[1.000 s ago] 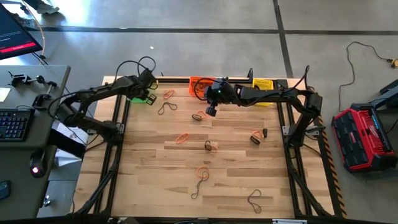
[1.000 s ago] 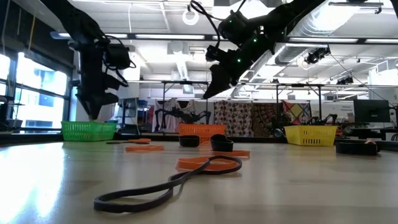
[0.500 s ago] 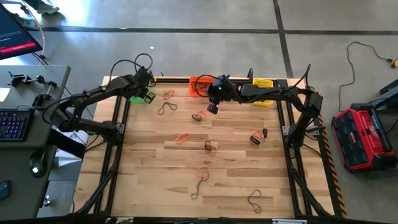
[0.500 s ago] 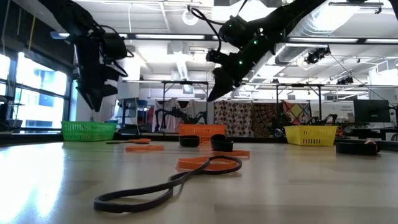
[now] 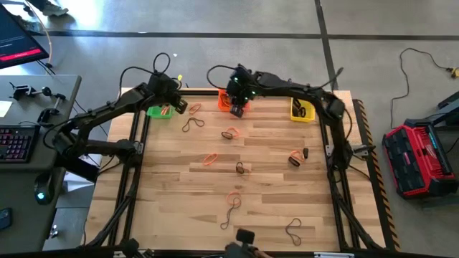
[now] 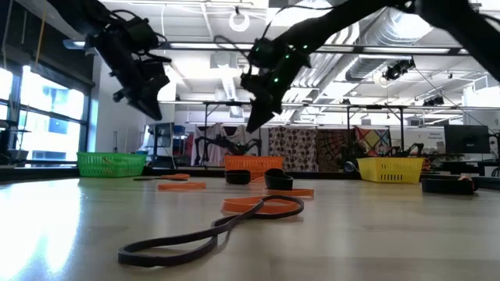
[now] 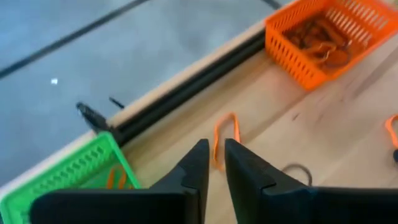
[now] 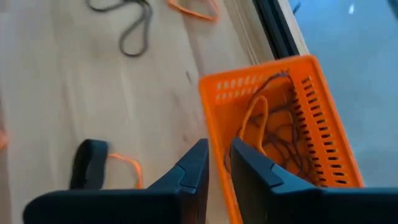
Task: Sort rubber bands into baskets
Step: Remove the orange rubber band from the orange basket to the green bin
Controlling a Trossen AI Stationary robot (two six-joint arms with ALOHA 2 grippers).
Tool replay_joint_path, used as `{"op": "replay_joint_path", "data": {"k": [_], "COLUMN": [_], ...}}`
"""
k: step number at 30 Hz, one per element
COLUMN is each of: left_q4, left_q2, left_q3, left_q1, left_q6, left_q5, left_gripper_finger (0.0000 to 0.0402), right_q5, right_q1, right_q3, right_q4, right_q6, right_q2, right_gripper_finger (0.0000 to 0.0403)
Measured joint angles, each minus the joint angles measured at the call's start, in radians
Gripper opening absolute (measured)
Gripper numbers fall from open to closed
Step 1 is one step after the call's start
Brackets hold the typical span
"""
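Observation:
Several rubber bands lie flat on the wooden table, among them an orange one [image 5: 194,108], a dark one [image 5: 192,124] and a dark one close to the low camera [image 6: 211,232]. Along the far edge stand the green basket [image 5: 159,112], the orange basket [image 8: 280,124] and the yellow basket [image 5: 303,110]. My left gripper [image 7: 214,155] hangs just right of the green basket, slanting down, its fingers a narrow gap apart with nothing between them. My right gripper [image 8: 217,152] hovers at the orange basket's near rim, also narrowly open and holding nothing. Orange and dark bands lie in the orange basket.
An orange band [image 7: 115,177] lies in the green basket. Black frame rails [image 5: 136,165] run along the table's left and right sides. A dark object [image 5: 245,236] shows at the near edge. A red case [image 5: 412,159] stands on the floor to the right.
My right gripper has moved a little from just in front of the orange basket and now hangs at its near rim. My left gripper has risen from over the green basket and tipped from pointing straight down to a slant.

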Motion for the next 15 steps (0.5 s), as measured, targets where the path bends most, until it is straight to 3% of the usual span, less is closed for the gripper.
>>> {"op": "replay_joint_path", "data": {"k": [6, 15], "left_q4": [0.069, 0.094], "left_q2": [0.000, 0.000], "left_q3": [0.000, 0.000], "left_q1": [-0.018, -0.021], "left_q6": [0.014, 0.034], "left_q5": [0.000, -0.001], "left_gripper_finger": [0.0012, 0.0008], "right_q5": [0.002, 0.005], "right_q1": [-0.020, -0.066], "right_q3": [0.183, 0.221], "right_q4": [-0.147, -0.167], "right_q6": [0.026, 0.085], "right_q2": [0.150, 0.236], "right_gripper_finger": [0.0077, 0.0114]}}
